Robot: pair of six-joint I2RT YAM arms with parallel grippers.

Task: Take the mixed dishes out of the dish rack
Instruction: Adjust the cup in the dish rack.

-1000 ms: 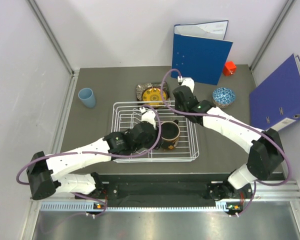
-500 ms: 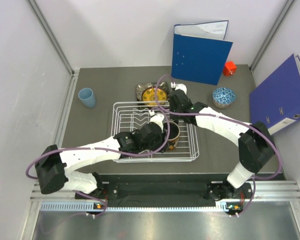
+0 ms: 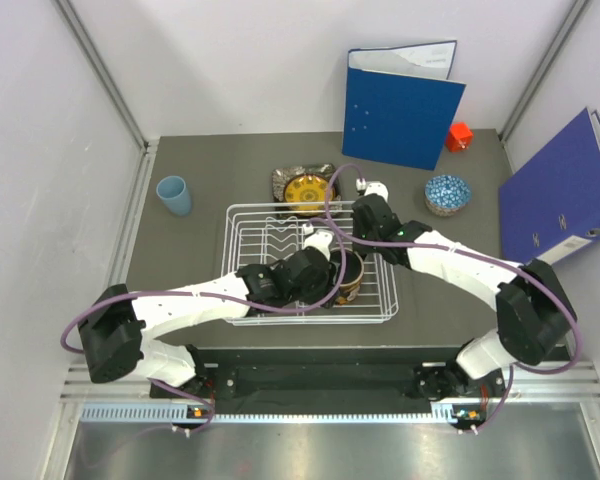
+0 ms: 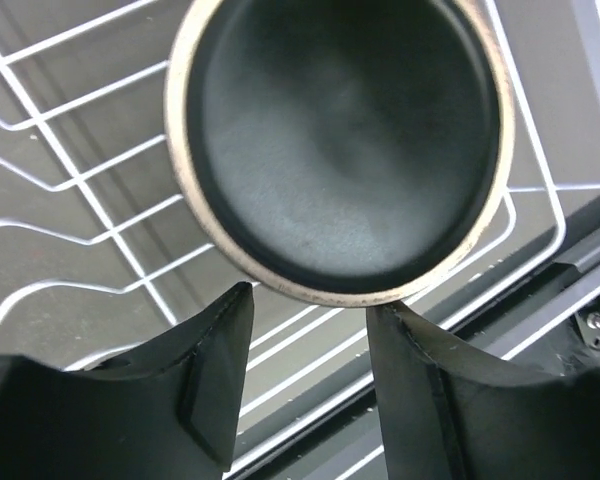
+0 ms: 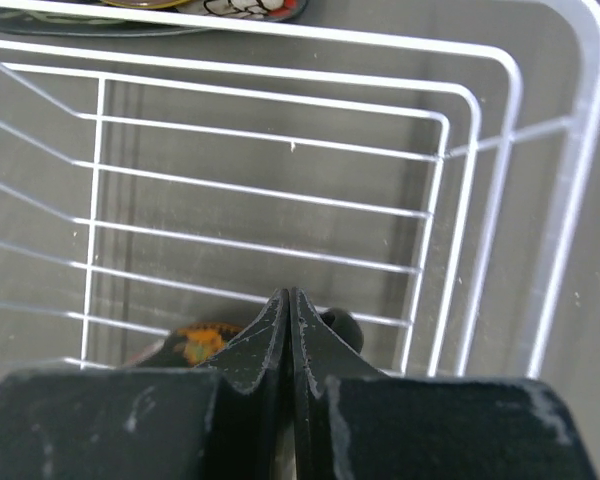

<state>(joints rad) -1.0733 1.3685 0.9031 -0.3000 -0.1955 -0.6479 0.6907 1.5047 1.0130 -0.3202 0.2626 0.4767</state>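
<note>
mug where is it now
Top view: the mug sits in the rack's right half, with the left fingers close by its rim.

**Rack at centre, the other things spread around it**

Mid-table: the dish rack [image 3: 242, 235]. Holds the mug [image 3: 352, 285] toward its right end. Just left of the mug, over the rack floor: the left gripper [image 4: 310, 300]. Just behind the mug, also over the rack: the right gripper [image 5: 290, 295]. Behind the rack's back rail, near it: the square plate [image 3: 283, 180], with the round dish [image 3: 307, 190] on top. Well left of the rack, near the table's left edge: the cup [image 3: 173, 195]. Right of the plate, well apart from it: the bowl [image 3: 447, 193]. At the back wall, upright: one binder [image 3: 400, 110], the block [image 3: 460, 136] just right of it. Against the right wall, right of the bowl: a second binder [image 3: 560, 190].
</note>
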